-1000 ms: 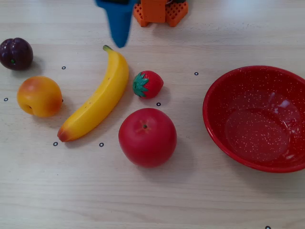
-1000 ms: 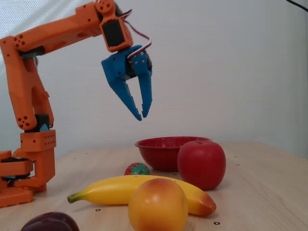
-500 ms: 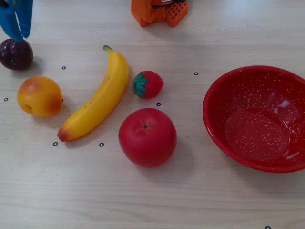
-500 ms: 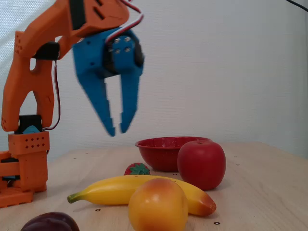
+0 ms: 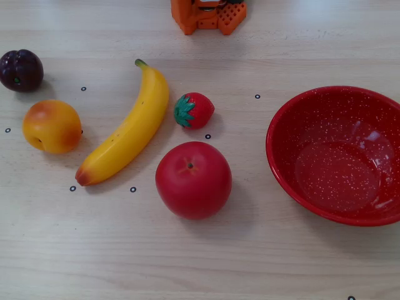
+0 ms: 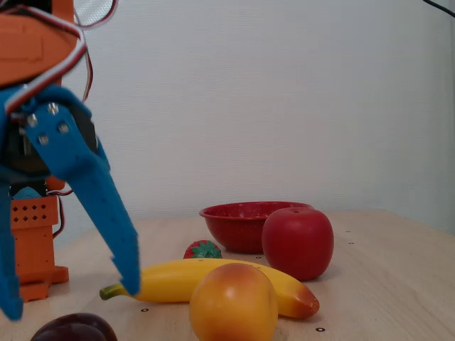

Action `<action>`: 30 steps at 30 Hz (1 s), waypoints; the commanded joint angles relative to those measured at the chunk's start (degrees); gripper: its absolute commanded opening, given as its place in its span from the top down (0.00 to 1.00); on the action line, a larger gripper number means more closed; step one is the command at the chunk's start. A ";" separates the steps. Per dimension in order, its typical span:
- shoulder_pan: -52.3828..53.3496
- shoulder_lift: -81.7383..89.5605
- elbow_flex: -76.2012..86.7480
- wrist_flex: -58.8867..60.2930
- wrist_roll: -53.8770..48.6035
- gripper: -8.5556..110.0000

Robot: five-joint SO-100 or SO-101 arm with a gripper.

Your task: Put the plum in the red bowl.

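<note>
A pale wooden table point(image 5: 200, 262) carried a wide, glossy red bowl with fine white speckles point(image 5: 338, 154) at its right edge in the top-down fixed view, and a small, round, glossy dark purple plum point(image 5: 20, 70) far across at the upper left corner, with nothing on it. In the low side fixed view the blue two-finger gripper point(image 6: 71, 302) hung with its fingers spread wide and empty, in front of the plum, not over it. The plum looked like light, hard, slippery plastic, probably best pinched across its widest middle.
</note>
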 commanded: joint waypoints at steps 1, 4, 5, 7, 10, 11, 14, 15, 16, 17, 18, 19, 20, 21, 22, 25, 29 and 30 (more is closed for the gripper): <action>-1.23 2.46 -5.27 8.70 3.34 0.61; -0.70 2.29 -4.39 8.70 4.48 0.58; -0.44 2.29 -4.04 8.70 4.57 0.56; 0.18 2.81 -3.08 8.70 5.45 0.55; 0.79 4.92 -0.53 8.70 7.65 0.54; 0.88 5.89 0.53 8.70 8.44 0.54; 0.62 8.17 3.78 8.70 10.90 0.53; 0.62 9.14 5.19 8.70 11.34 0.53; 0.62 10.20 6.68 8.70 11.69 0.53; 0.62 11.25 8.35 8.70 11.95 0.53; 0.62 12.30 9.93 8.70 12.04 0.53; 0.70 13.27 11.25 8.70 11.95 0.53; 0.88 14.06 12.48 8.70 11.78 0.53; 0.97 14.59 13.36 8.70 11.78 0.53; 1.05 15.03 13.80 8.70 11.78 0.53; 0.88 15.29 13.80 8.61 12.92 0.52; -0.44 15.29 12.74 7.91 15.91 0.51; -0.62 15.29 12.66 7.73 16.52 0.51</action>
